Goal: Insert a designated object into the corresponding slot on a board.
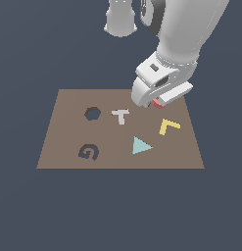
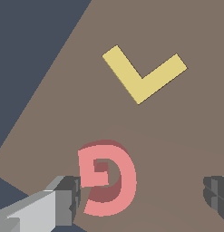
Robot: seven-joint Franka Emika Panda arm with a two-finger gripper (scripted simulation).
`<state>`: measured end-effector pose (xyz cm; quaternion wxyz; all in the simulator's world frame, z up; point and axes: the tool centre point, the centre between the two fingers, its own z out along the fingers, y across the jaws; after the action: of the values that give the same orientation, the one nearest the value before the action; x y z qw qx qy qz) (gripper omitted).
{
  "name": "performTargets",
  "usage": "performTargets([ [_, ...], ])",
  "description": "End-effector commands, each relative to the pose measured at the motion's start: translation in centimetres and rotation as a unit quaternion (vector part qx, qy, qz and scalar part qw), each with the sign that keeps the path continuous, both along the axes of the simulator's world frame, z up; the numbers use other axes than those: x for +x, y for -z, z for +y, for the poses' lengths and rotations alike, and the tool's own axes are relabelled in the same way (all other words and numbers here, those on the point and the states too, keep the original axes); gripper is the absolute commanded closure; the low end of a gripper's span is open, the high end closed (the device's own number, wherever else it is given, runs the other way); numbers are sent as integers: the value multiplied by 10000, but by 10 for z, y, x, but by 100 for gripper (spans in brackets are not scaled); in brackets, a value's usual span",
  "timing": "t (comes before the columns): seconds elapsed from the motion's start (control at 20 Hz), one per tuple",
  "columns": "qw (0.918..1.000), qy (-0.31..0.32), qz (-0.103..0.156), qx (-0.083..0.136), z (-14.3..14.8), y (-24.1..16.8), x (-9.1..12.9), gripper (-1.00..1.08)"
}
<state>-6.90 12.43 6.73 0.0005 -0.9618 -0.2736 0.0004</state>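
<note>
- Wrist view: gripper [image 2: 143,192] spread wide, holding nothing; one finger [image 2: 68,197] just beside the red G block [image 2: 109,179], the other finger well clear of it.
- Red G block lies flat on the board [image 2: 177,136], between the fingers.
- Yellow L block [image 2: 143,74] lies near, ahead of the gripper.
- Exterior view: G-shaped slot [image 1: 88,152] sits well apart from the gripper, at the board's opposite corner.

Red G block [image 1: 156,102] mostly hidden under gripper [image 1: 153,99]
</note>
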Motion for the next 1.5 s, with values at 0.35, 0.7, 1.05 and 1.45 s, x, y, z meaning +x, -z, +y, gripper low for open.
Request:
performTargets([
  [0.35,9988,-496,-5,1,18,18,-18,-92],
  [0.7,9989,-467,-3,-2,17,21,-17,-92],
  [1.05,9989,-460,-5,-4,16,37,-17,-92],
  [1.45,9989,-458,-6,-4,16,37,-17,108],
])
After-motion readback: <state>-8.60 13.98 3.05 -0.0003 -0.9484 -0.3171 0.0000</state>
